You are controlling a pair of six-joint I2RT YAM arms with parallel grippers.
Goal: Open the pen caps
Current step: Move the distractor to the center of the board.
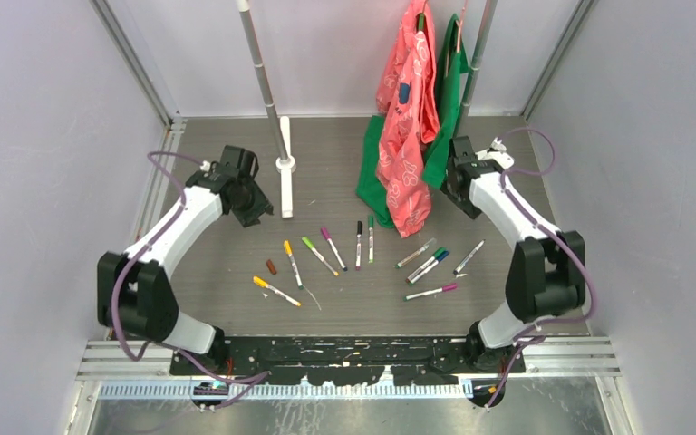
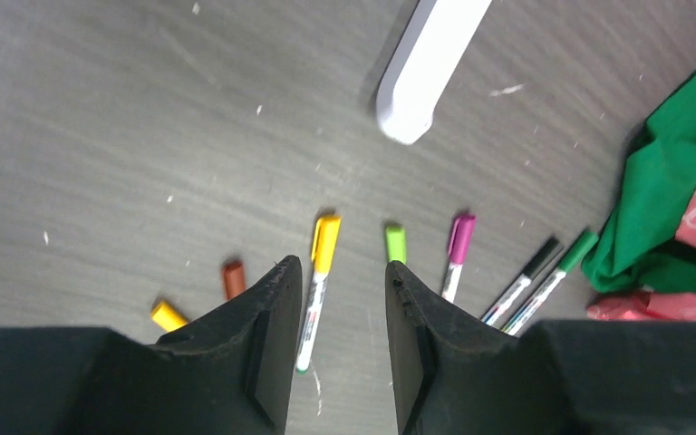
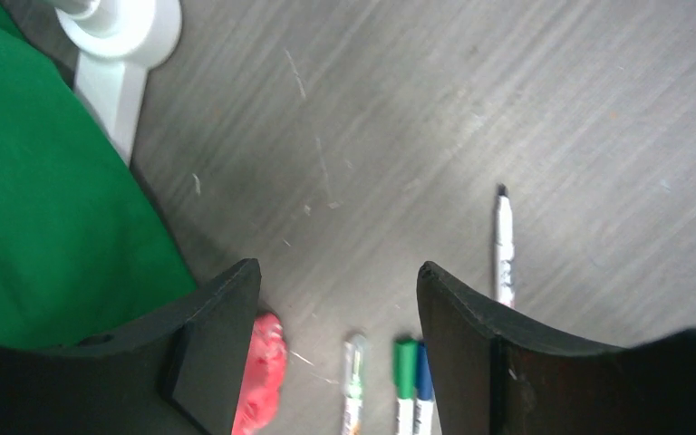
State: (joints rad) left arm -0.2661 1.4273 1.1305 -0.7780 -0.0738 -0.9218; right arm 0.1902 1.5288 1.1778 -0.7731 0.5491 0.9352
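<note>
Print on the pens (image 2: 312,310) seems too blurred to read.

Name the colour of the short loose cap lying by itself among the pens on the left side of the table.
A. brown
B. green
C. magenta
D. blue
A: the loose cap, a stub with no barrel lying between the yellow-capped pen and the orange-capped pen, is brown.
</note>
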